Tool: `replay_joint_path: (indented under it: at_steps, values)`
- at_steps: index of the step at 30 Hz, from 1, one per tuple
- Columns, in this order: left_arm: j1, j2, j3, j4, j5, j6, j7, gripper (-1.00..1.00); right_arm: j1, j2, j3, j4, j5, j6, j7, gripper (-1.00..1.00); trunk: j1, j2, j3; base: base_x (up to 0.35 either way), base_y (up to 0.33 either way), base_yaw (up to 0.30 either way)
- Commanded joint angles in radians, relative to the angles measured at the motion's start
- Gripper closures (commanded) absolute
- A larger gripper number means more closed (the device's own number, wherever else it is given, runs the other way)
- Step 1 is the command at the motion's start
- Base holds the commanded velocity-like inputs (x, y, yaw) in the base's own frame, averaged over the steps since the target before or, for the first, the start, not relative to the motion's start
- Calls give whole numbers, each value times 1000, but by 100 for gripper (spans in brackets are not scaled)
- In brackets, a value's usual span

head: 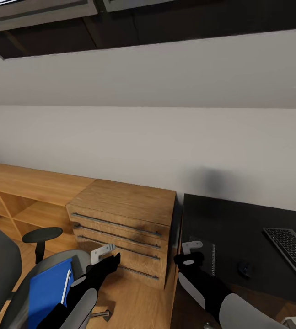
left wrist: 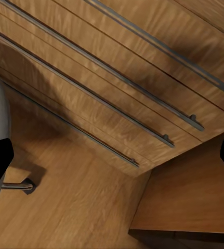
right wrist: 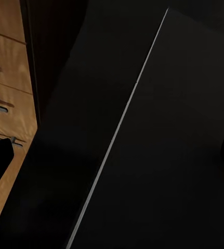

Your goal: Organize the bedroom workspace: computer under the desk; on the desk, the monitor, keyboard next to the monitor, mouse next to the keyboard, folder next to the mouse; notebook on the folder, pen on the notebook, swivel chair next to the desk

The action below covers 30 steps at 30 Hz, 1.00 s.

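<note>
Folder [head: 49,287] flat blue on padded grey swivel chair [head: 1,269] | desk [head: 239,228] glossy black | both pincers' spread: cannot tell

We see soft, even light on the white wall [head: 148,137], with a faint dark smudge of shadow at about 4 o'clock above the desk [head: 239,228]. The ceiling at 12 o'clock is dim. The swivel chair throws a shadow on the floor [left wrist: 80,207] in the left wrist view. The right wrist view is very dark, the glossy black top showing little but a thin pale edge line. Renders look slightly soft, with compression smear.
</note>
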Motion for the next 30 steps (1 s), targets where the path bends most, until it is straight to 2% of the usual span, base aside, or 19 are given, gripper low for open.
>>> replay_joint_path:
  at_steps: [1,8,23,30]
  values:
    - [-1,1,-2,-2,5,2,8,-100,-1,-1,5,-1,-12,5,-7,-100,0,-1,-1,0,0,0]
    - [-1,1,-3,-2,0,1,8,-100,-1,-1,5,-1,-12,4,-7,-100,0,-1,-1,0,0,0]
    - [-1,1,-2,-2,1,2,8,-100,-1,-1,5,-4,-11,-10,-8,-100,-57,104,46,0,0,0]
    - [-1,1,-2,-2,2,2,8,-100,-1,-1,5,-4,-11,-32,-8,-100,-57,104,46,0,0,0]
